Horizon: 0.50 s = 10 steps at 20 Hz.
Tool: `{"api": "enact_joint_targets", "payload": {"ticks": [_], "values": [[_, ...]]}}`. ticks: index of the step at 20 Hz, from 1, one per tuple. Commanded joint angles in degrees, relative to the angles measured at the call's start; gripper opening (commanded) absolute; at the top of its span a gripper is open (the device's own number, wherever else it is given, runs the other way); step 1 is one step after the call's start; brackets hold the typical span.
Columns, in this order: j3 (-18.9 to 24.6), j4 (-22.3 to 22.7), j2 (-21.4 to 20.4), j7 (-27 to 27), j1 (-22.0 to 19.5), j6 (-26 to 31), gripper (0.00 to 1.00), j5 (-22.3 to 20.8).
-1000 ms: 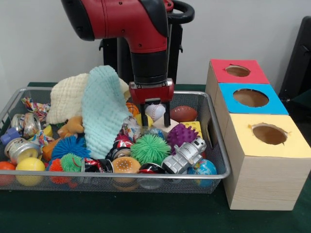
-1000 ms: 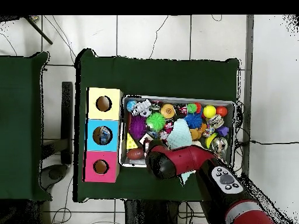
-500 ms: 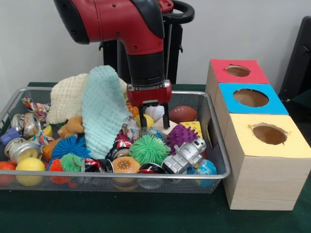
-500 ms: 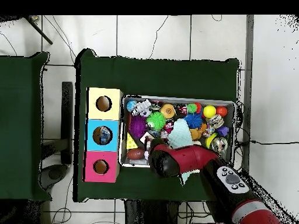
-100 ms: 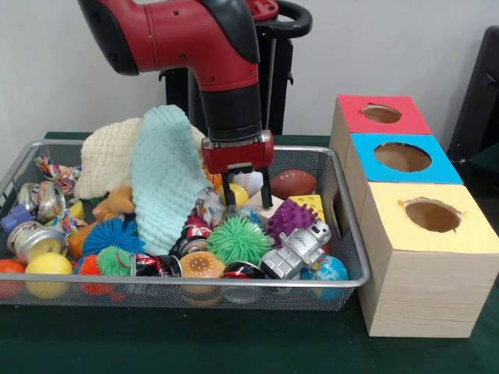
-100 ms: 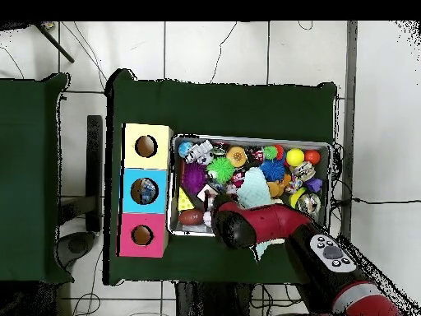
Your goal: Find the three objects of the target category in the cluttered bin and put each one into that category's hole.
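Green table; spread end effector is at pale block in front of baseball near bin's rim.

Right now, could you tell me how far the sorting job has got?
Nothing clearly sorted: the blue hole shows something inside, unidentifiable. In hand: the gripper hangs open and empty at the pale block in front of the white baseball at the back of the bin. Left: grasping and posting the targets; the bin is full.

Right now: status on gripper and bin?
Gripper open, at the pale block in front of the baseball at bin rear. Not gripped yet. Teal cloth draped alongside; football on the other side.
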Motion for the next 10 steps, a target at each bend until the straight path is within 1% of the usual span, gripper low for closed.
{"api": "enact_joint_targets", "payload": {"ticks": [1,8,10], "values": [[3.83,-5.75,4.82,-3.90,-1.98,4.54,1.00,-3.35],[4.83,-5.99,4.90,-5.14,-3.16,5.63,1.00,-3.74],[4.71,-5.73,4.20,-5.18,-3.05,6.07,1.00,-3.65]]}}
